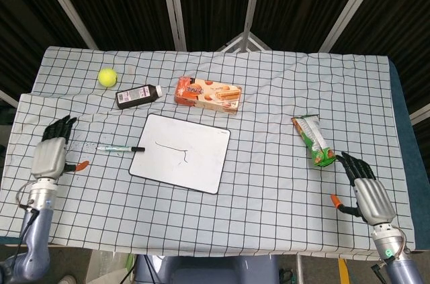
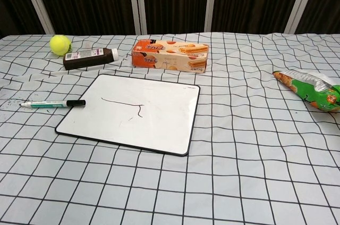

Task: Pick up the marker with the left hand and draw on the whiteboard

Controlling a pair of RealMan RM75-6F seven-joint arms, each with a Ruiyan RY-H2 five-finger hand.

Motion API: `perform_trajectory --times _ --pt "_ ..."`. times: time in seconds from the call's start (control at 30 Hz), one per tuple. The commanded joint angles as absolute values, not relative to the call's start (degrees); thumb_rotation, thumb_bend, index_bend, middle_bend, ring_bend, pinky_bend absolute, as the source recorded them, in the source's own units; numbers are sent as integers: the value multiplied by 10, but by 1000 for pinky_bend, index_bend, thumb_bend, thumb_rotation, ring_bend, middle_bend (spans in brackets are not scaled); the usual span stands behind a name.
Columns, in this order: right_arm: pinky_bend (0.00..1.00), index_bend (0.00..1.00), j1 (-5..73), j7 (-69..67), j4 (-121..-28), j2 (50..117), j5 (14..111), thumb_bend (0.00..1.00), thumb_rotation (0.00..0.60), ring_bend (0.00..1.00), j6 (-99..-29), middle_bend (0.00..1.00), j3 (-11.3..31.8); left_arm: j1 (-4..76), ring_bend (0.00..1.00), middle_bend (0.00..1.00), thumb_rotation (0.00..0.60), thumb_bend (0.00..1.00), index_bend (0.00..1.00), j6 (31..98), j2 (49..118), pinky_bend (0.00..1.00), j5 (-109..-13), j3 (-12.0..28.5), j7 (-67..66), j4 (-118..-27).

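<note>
The marker (image 1: pixel 119 149) lies flat on the table (image 1: pixel 269 82), at the left edge of the whiteboard (image 1: pixel 181 152). Its black cap points at the board, and the cap lies over the board's left rim. No hand holds it. The whiteboard lies flat near the middle of the table, a bit to the left. It has a thin black line drawn on it, with a small hook going down.

The left hand (image 1: pixel 51 154) is near the left edge of the table, well apart from the marker. Its fingers are spread and it holds nothing. The right hand (image 1: pixel 366 191) is near the front right corner. Its fingers are spread too, and it is empty.

Behind the whiteboard lies a brown bottle (image 1: pixel 138 95) on its side. A yellow ball (image 1: pixel 106 77) sits just beside it, toward the back left corner. An orange box (image 1: pixel 207 94) lies behind the board too, right of the bottle. A green and orange snack bag (image 1: pixel 314 140) lies toward the right edge, near the right hand.
</note>
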State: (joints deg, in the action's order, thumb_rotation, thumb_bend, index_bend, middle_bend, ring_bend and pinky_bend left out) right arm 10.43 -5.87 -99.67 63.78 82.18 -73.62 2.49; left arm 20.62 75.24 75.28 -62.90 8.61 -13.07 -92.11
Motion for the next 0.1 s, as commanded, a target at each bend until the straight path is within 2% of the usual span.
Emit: perform_trajectory --times 0.03,0.1 --pt "0 0 103 -56 -999 639 820 327 600 0 -738 0 25 153 0 0 600 147 0 819 695 0 -696 40 -139 -984" --pt "0 0 102 -52 -999 639 821 327 600 0 -740 0 25 133 0 0 600 147 0 854 681 0 -723 26 -146 -994"
